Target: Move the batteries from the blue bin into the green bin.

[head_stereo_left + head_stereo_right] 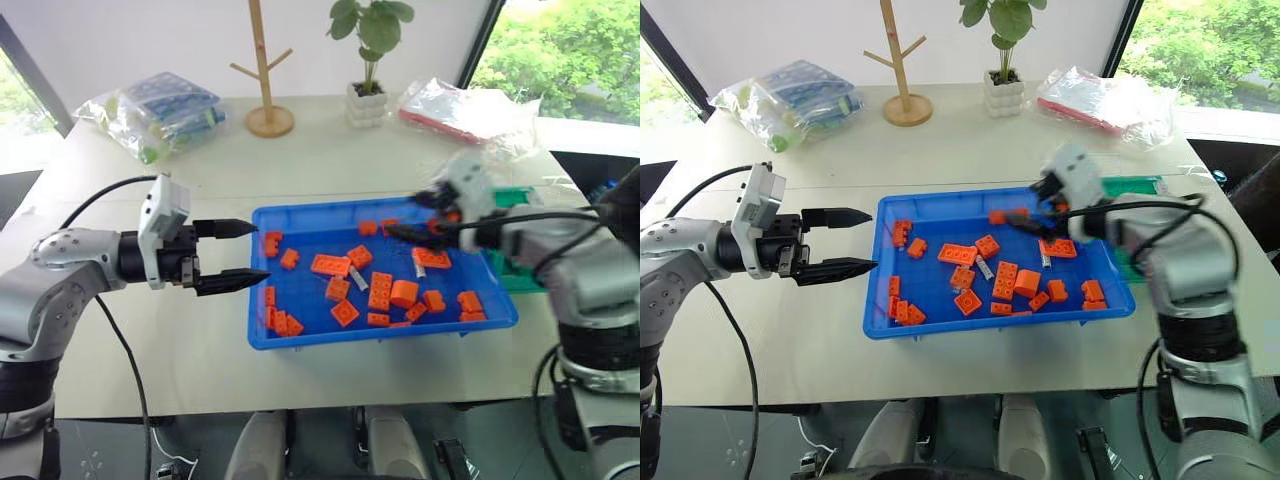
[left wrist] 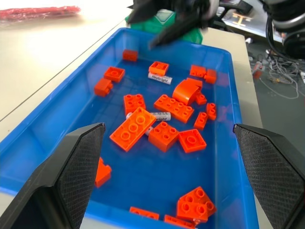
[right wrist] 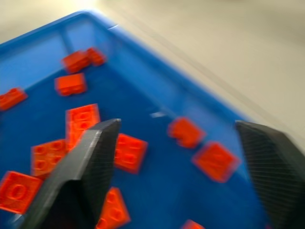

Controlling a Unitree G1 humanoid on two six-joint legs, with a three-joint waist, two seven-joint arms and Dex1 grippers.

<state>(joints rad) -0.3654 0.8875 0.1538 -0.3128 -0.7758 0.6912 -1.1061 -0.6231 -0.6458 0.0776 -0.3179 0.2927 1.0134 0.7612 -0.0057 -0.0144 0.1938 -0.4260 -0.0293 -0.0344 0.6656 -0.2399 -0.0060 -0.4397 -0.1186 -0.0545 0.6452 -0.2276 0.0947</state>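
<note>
The blue bin (image 1: 300, 342) lies in the middle of the table, holding many orange bricks (image 1: 380, 290). Two silver batteries (image 1: 357, 276) (image 2: 158, 78) lie among them near the bin's centre. My left gripper (image 1: 260, 250) hangs open just outside the bin's left rim, pointing into it, with nothing between its fingers (image 2: 81, 162). Above the far right part of the bin my right gripper (image 1: 1028, 203) is open and empty, with bricks below it in the right wrist view. The green bin (image 1: 517, 274) stands just beyond the blue bin's right side, mostly hidden behind my right arm.
At the back of the table stand a wooden branch stand (image 1: 266, 70) and a potted plant (image 1: 367, 100). A plastic bag of packets (image 1: 160, 112) lies at the back left, and another bag (image 1: 460, 108) at the back right. Bare tabletop stretches in front of the blue bin.
</note>
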